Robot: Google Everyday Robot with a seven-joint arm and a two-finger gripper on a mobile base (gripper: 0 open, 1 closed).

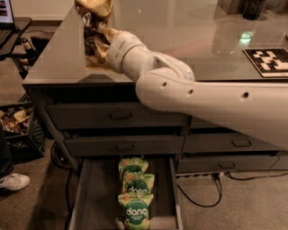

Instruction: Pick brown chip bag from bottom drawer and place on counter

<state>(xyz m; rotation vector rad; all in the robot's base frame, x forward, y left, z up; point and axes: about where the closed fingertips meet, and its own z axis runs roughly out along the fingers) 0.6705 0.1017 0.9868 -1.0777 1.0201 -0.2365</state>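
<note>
Though fingers largely hidden, gripper (pixel 98 39) clamps brown chip bag (pixel 93 12) over counter (pixel 189 31), top cropped.

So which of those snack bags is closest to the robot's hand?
The brown chip bag, crumpled against the gripper over the left end of the counter. The three green bags lie far below in the open bottom drawer.
</note>
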